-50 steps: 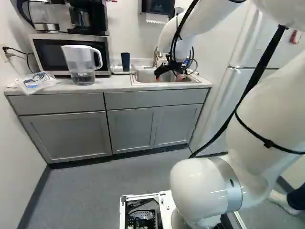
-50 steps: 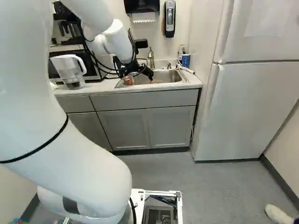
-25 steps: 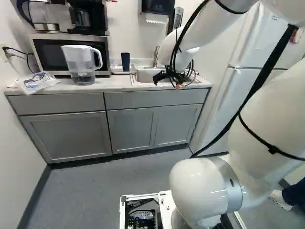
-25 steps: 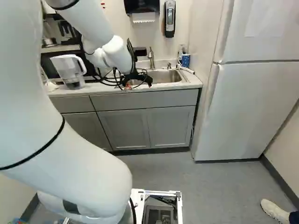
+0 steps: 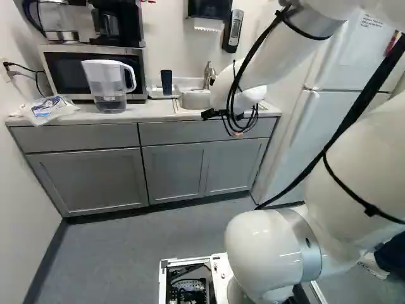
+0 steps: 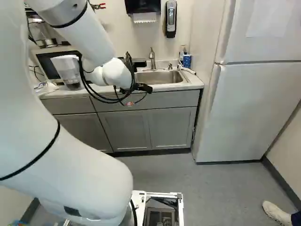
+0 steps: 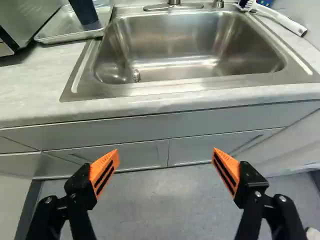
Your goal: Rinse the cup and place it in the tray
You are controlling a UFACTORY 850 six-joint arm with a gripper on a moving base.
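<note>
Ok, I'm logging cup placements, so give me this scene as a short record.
dark cup: standing in the tray; mouth up or down, cannot tell
tray: on the counter beside the sink, toward the microwave
sink: basin holds no cup
faucet: behind the basin; water flow, cannot tell
end effector: open, nothing between its fingers, out in front of the counter
pitcher: on the counter, in front of the microwave
rinsed: cannot tell
placed in tray: yes

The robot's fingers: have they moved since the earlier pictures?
Yes: in the right base view, the fingers have pulled back from the sink to this side of the counter.
</note>
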